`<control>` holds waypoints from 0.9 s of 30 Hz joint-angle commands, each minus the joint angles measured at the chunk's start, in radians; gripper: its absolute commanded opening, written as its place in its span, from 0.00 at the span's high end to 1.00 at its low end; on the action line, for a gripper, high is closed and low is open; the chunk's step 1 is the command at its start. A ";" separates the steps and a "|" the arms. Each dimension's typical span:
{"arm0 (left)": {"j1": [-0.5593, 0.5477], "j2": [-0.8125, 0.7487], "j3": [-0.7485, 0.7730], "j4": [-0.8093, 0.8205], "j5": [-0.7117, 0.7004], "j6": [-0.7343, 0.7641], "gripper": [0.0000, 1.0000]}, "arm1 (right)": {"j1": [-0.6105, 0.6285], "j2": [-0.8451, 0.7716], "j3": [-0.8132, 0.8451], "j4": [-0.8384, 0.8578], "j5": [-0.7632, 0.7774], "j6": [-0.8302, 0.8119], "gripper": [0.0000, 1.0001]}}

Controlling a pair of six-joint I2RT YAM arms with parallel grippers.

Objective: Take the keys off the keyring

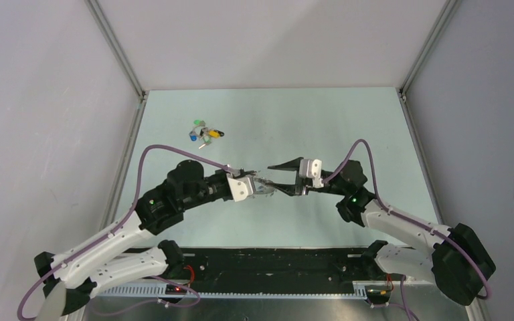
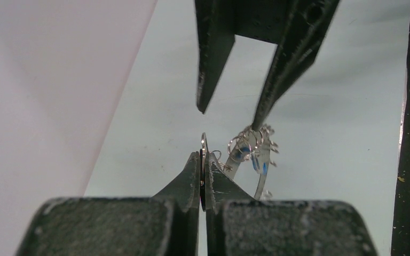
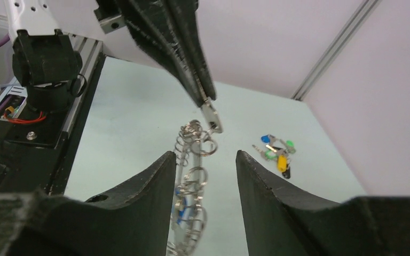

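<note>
The keyring (image 2: 260, 160) is a silvery ring frilled with small wire loops, hanging in the air over the table. It also shows in the right wrist view (image 3: 188, 181) and the top view (image 1: 266, 188). Blue marks show on its band. My left gripper (image 2: 203, 156) is shut on a thin silver key (image 3: 212, 116) that joins a small loop on the ring. The key's head is hidden in the jaws. My right gripper (image 3: 206, 156) is open and straddles the ring, which is close to its left finger (image 3: 155, 184). One right fingertip (image 2: 257, 124) touches the ring's top.
A small cluster of green, blue and yellow keys (image 1: 205, 132) lies on the table at the far left, also seen in the right wrist view (image 3: 277, 152). Grey walls with metal rails enclose the table (image 1: 348, 127). The black base rail (image 1: 274, 264) runs along the near edge.
</note>
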 commanded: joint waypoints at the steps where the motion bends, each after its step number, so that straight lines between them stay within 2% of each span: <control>1: 0.007 -0.042 0.013 0.063 0.060 0.045 1.00 | -0.049 -0.004 0.089 -0.013 -0.093 0.000 0.50; 14: 0.009 -0.056 -0.010 0.062 0.134 0.120 1.00 | -0.159 0.105 0.281 -0.244 -0.407 -0.029 0.62; 27: 0.052 -0.065 -0.010 0.062 0.208 0.147 1.00 | -0.133 0.250 0.333 -0.164 -0.508 0.030 0.60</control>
